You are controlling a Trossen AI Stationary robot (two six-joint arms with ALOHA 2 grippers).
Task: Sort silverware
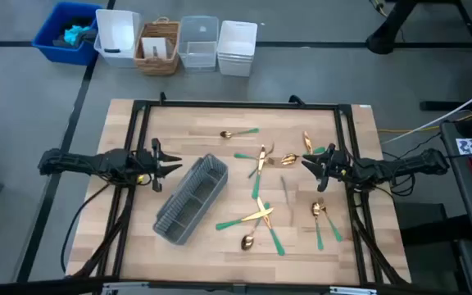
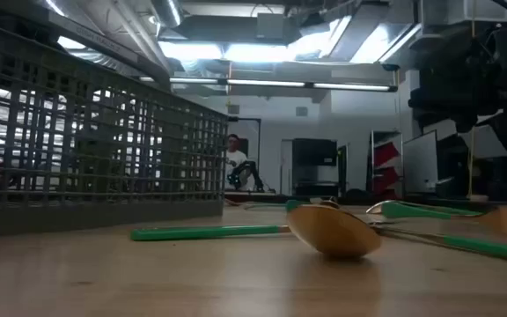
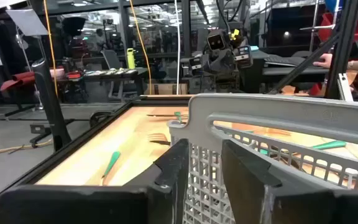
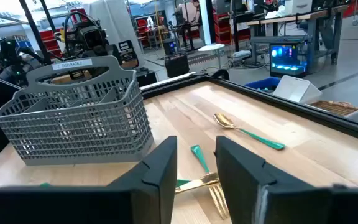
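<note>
The silverware, gold heads on slim green handles, lies scattered over the wooden table's right half: one spoon [image 1: 238,132] at the far side, a crossed group [image 1: 260,160] in the middle, another group [image 1: 256,216] nearer, and a pair [image 1: 322,220] at the right. The grey mesh caddy [image 1: 191,199] stands slantwise left of centre. My left gripper [image 1: 177,166] hovers open just left of the caddy's far end [image 3: 278,124]. My right gripper [image 1: 306,162] stands open at the right, above a spoon [image 4: 207,183] and facing the caddy [image 4: 79,118].
A black frame [image 1: 236,105] runs round the table. Beyond the far edge stand a blue bin [image 1: 64,33], a wicker basket [image 1: 158,45] and white and clear containers [image 1: 236,47]. In the low view a spoon [image 2: 333,231] lies close up; a person [image 2: 236,163] sits far behind.
</note>
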